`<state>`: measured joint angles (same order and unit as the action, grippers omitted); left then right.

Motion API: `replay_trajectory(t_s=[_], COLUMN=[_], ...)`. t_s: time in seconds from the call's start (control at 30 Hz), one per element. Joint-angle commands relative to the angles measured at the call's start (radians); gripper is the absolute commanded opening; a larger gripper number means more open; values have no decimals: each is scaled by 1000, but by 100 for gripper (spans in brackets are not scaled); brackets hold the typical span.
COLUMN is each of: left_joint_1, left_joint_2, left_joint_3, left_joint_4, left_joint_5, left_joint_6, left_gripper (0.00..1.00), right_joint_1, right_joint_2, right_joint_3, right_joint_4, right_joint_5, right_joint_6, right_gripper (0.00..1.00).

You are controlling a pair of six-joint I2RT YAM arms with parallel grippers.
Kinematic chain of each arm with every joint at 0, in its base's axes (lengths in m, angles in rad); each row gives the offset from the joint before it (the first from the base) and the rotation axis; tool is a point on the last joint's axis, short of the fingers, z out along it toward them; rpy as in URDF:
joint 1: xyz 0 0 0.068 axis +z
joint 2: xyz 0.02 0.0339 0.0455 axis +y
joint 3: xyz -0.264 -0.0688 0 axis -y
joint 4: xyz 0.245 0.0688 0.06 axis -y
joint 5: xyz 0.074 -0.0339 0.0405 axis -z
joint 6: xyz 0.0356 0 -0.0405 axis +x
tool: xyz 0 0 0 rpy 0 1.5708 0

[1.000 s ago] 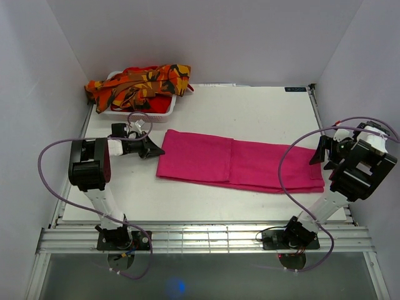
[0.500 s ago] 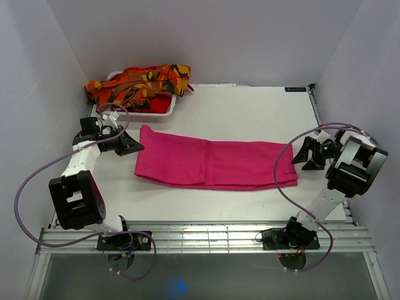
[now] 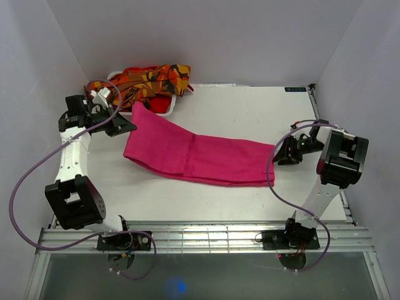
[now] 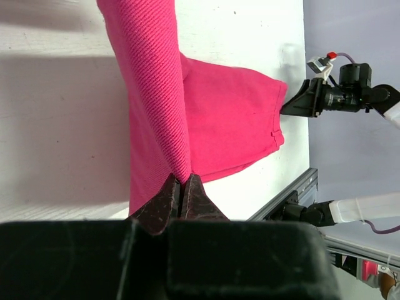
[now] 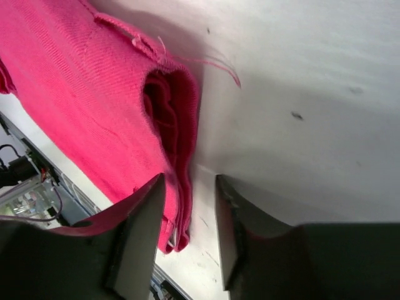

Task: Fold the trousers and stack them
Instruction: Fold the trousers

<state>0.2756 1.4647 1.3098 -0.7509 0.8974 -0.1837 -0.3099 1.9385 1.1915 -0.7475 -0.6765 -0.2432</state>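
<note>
White-walled bay, pale table [image 3: 250,112] w/ metal rail [image 3: 206,240] along the near edge. Pink trousers [image 3: 206,159] lay across mid-table as a long folded band, L end farther back than R end. Most of it was flat on the surface. The far-L corner was raised off the table, just beside the basket [image 3: 164,113]. Orange camo trousers [image 3: 144,81] sat heaped in that white slotted basket at the far-L corner, spilling over its L rim. They were apart from the pink pair.

L arm reached out to the far L. L gripper [image 3: 130,124] was clenched on the raised corner of the pink trousers. In the wrist view the tips met w/ a taut ridge of pink cloth pinched between them and rising away from the pinch.

R gripper [image 3: 282,153] sat low at the R end of the band, approx. at the hem. In its wrist view the fingers [image 5: 140,237] stood apart, straddling the layered hem edge. One finger was against the cloth, and bare table showed between the cloth and the other. So it was released, not clamping. Loose thread trailed from the hem.
</note>
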Motion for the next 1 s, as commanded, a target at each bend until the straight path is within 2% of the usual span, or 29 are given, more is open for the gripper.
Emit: replay_trajectory(t_s=[0.0,0.17,0.3,0.33,0.5,0.63,0.73,0.97], left_joint_1=[-4,-111,-234,-299,-479,-649,-746,-891], left_joint_2=[-20,-20,-24,-18,43,120,212,410], left_joint_3=[62,112,141,146,187,189,216,302], left_joint_4=[-10,-1,38,59,103,211,237,347], left_joint_5=[44,-3,-129,-144,-255,-325,-397,-439], left_joint_6=[-22,-83,-206,-220,-336,-396,-433,-539], left_gripper=[0,0,0,0,0,0,0,0], right_joint_1=[72,120,147,149,166,178,184,189], right_joint_2=[43,68,82,85,97,114,114,120], right_joint_3=[-4,-10,-13,-13,-20,-12,-16,-41], right_joint_4=[76,112,131,134,166,180,194,224], right_joint_5=[0,-37,-44,-44,-57,-66,-77,-97], right_joint_6=[28,62,79,87,111,131,143,165], right_gripper=[42,25,8,8,8,8,8,8])
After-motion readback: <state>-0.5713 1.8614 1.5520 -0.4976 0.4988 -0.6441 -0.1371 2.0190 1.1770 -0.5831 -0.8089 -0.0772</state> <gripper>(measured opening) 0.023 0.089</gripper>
